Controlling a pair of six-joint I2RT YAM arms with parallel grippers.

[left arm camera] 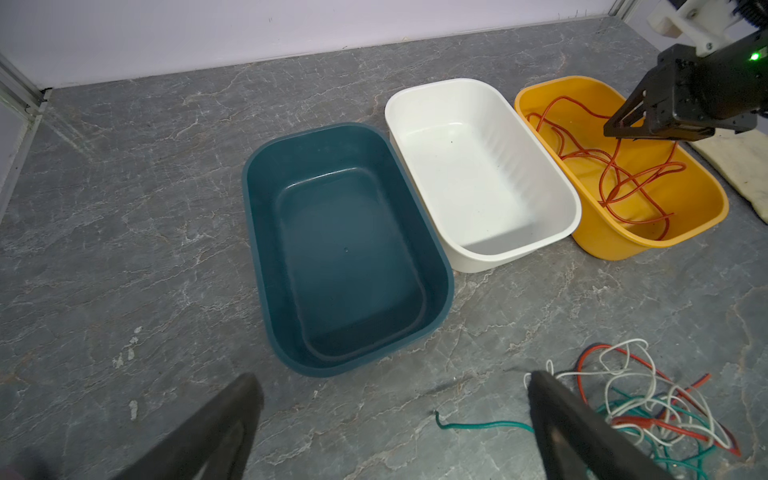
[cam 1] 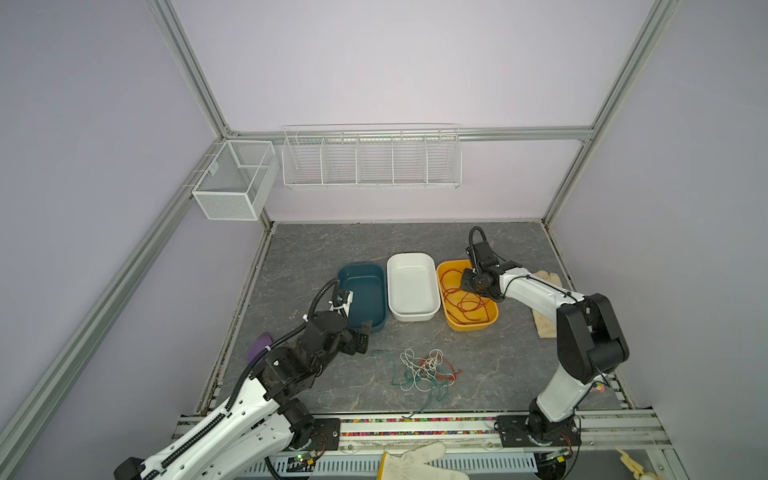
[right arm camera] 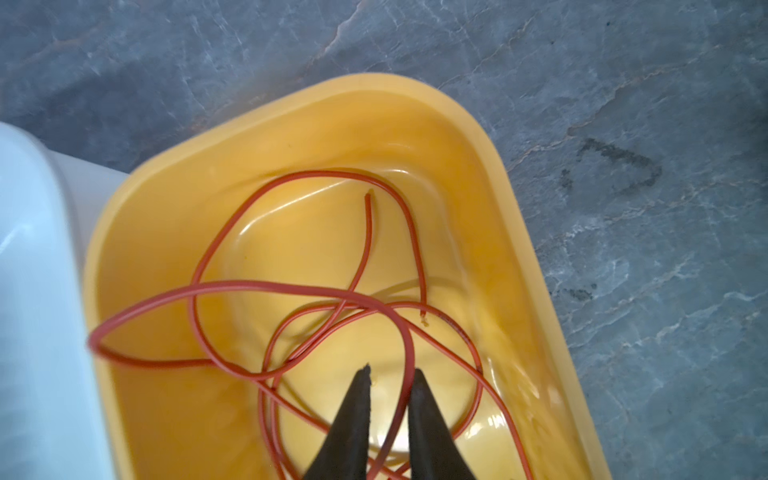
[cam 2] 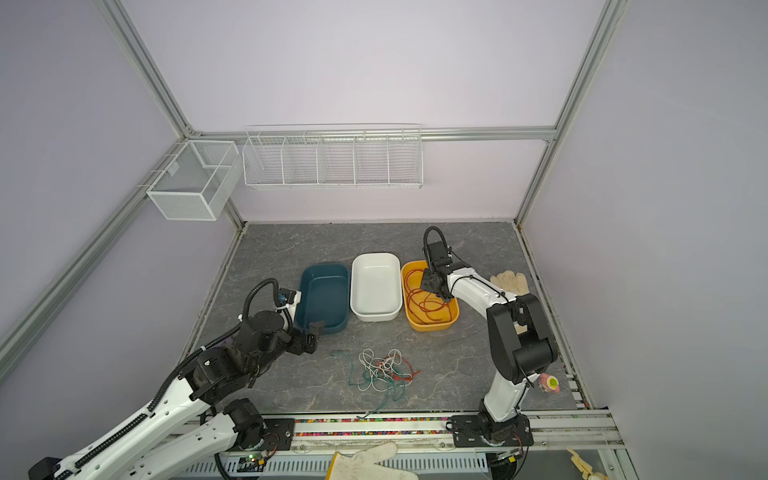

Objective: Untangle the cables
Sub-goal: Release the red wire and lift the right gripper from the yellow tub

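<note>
A tangle [cam 1: 424,370] of white, green and red cables lies on the table [cam 1: 498,365] before three trays. One red cable [right arm camera: 291,286] is coiled in the yellow tray [right arm camera: 498,166], while the white tray [cam 1: 411,286] and teal tray [cam 1: 365,295] are empty. The right wrist view shows the right gripper [right arm camera: 390,372], jaws narrowly apart, that cable running between them; the left gripper [left arm camera: 395,376] hangs wide, empty, beside the teal tray.

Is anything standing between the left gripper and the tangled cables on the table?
Nothing visible. The left gripper hangs open near the teal tray's front corner, with only bare tabletop between it and the cables.
</note>
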